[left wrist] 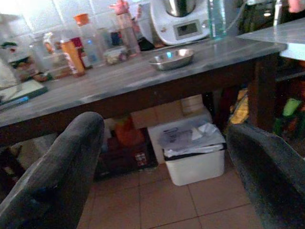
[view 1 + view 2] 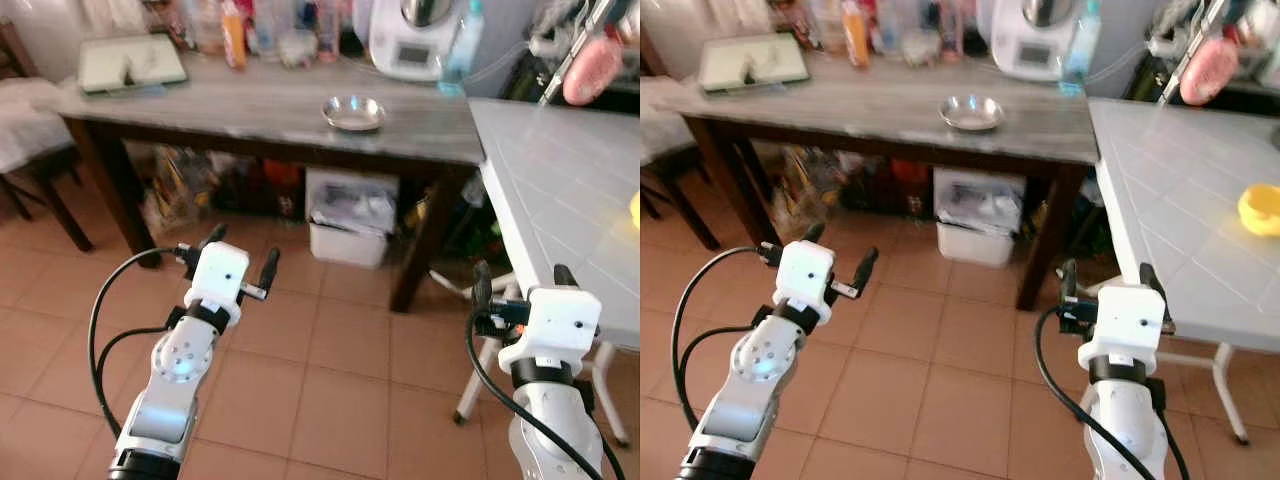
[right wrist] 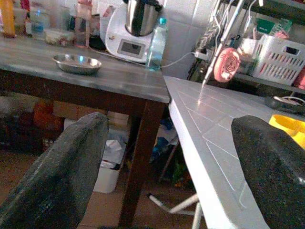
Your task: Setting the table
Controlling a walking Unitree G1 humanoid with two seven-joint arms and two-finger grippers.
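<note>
Your left gripper (image 2: 240,255) and right gripper (image 2: 522,284) hang spread and empty above the floor (image 2: 330,380). A steel bowl (image 2: 353,111) sits on the wooden table (image 2: 250,105); a yellow bowl (image 2: 1261,209) sits on the white table (image 2: 1180,190).

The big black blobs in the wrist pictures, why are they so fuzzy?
In the left wrist view, the fingers sit so close to the camera that they blur, while the metal bowl behind looks sharper. In the right wrist view, the fingers blur likewise, and the white table shines with glare.
</note>
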